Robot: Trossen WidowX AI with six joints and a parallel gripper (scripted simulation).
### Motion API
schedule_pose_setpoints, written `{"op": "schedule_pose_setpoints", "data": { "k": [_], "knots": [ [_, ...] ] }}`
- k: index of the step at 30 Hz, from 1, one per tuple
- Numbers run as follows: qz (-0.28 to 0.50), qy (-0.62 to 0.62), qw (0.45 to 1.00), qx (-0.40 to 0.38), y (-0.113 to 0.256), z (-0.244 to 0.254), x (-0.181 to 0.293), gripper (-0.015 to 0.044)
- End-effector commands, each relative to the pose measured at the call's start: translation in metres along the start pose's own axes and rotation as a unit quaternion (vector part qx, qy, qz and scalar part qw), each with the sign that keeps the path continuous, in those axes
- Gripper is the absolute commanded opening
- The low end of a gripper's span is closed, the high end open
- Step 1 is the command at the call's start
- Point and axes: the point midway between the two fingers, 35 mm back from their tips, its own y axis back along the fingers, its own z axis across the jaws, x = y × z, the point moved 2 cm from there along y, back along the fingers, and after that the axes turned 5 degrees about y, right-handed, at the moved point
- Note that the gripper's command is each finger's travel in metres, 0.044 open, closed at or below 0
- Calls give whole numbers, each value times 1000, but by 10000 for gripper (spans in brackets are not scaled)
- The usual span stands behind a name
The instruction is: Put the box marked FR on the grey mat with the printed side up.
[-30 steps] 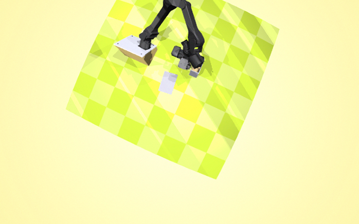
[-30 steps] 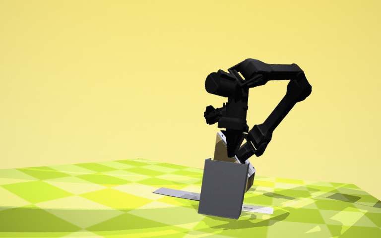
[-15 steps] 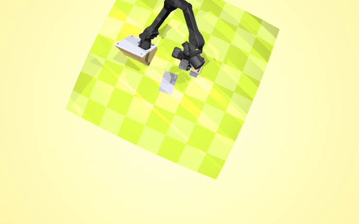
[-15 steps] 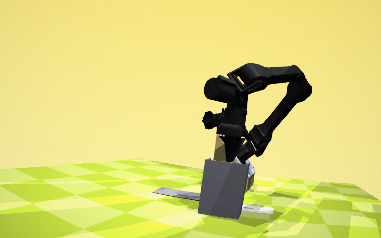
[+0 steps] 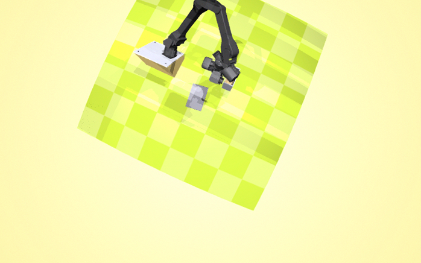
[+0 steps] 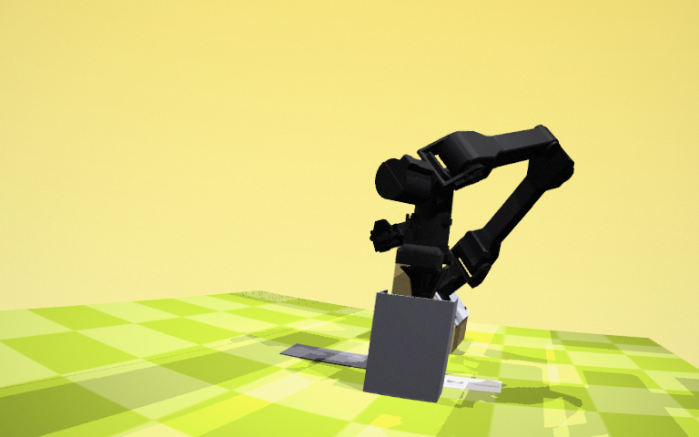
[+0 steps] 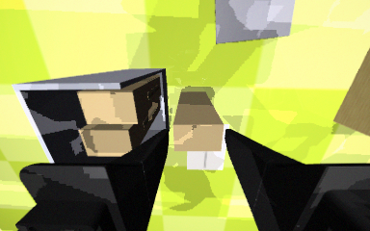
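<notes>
"So, is the gripper (image 5: 221,81) (image 6: 423,293) (image 7: 197,134) holding anything?"
"No, it's partly open, with a tan box (image 7: 198,138) upright between the fingertips in the wrist view."
"Is that FR?"
"Can't tell; no code is readable. Two more boxes (image 7: 108,108) stand in the bin (image 5: 227,87) (image 6: 410,345) (image 7: 103,87), its edge tight beside one finger. The other side has more room."
"Beyond?"
"Grey mat (image 5: 197,97) (image 6: 324,355) (image 7: 252,19), green checkered surface (image 5: 187,135) (image 6: 196,355) (image 7: 299,106), yellow surroundings."
</notes>
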Motion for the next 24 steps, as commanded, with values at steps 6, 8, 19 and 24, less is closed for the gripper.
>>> {"op": "schedule_pose_setpoints", "data": {
  "k": [6, 8, 19, 24],
  "knots": [
    [0, 0, 1000, 0, -1, 0, 0, 210],
    [0, 0, 1000, 0, -1, 0, 0, 196],
    [0, 0, 1000, 0, -1, 0, 0, 152],
    [0, 0, 1000, 0, 0, 0, 0, 152]
  ]
}}
